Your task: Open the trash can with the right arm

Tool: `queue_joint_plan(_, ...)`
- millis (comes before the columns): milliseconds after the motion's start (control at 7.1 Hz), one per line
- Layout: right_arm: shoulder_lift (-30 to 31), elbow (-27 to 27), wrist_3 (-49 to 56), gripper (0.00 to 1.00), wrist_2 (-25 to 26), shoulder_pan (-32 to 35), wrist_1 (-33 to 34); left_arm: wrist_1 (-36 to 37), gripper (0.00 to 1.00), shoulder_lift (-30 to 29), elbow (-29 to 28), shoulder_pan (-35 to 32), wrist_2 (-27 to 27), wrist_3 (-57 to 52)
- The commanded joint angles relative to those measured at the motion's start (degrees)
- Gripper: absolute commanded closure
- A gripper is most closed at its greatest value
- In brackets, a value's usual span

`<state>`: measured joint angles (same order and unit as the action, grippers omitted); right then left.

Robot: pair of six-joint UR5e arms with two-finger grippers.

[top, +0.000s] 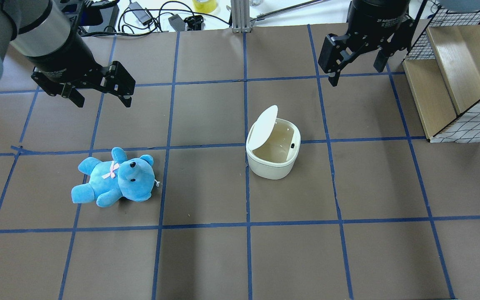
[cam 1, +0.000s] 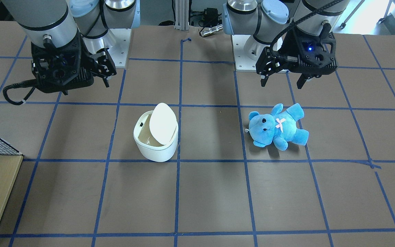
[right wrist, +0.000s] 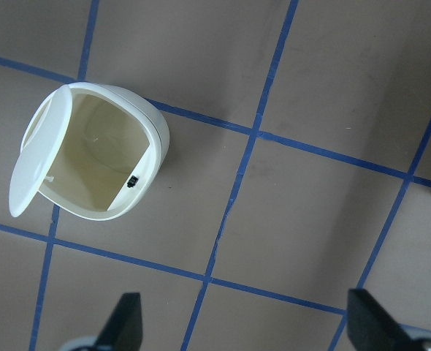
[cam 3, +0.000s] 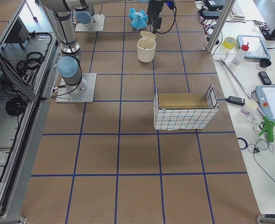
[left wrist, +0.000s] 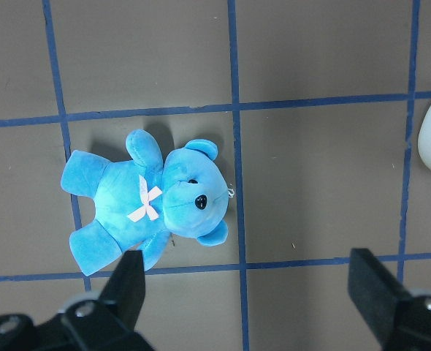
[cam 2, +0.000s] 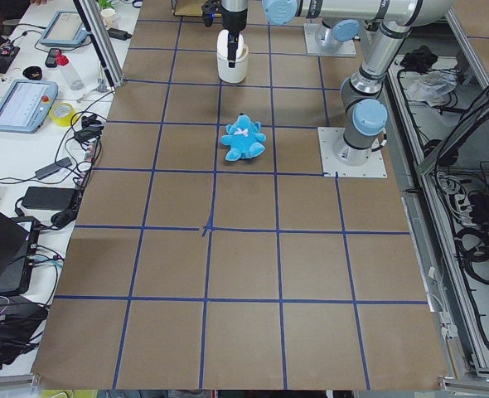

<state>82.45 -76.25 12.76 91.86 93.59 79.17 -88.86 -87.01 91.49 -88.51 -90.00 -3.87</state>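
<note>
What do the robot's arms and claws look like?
Silver tubes with light-blue joint caps, ending in black two-fingered claws. A ribbed black hose runs to the left claw, which shows a blue light; the right claw trails a thin black cable loop.

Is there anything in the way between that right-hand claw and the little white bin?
Nothing visible. Only bare table lies between the right gripper and the trash can, whose lid stands open. The blue teddy bear lies far off, near the left gripper.
</note>
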Motion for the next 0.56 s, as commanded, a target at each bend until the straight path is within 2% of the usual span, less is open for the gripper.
queue_joint_plan(0,1.2,0.2,-1.4,0.01,-0.2,-2.5,2.2,0.0,0.0,0.1,0.0,0.0,0.0,0.0)
queue_joint_plan(423,1.4,-0.6,-7.3,0.02,-1.0,-3.2,2.0,0.0,0.0,0.0,0.0,0.0,0.0,0.0)
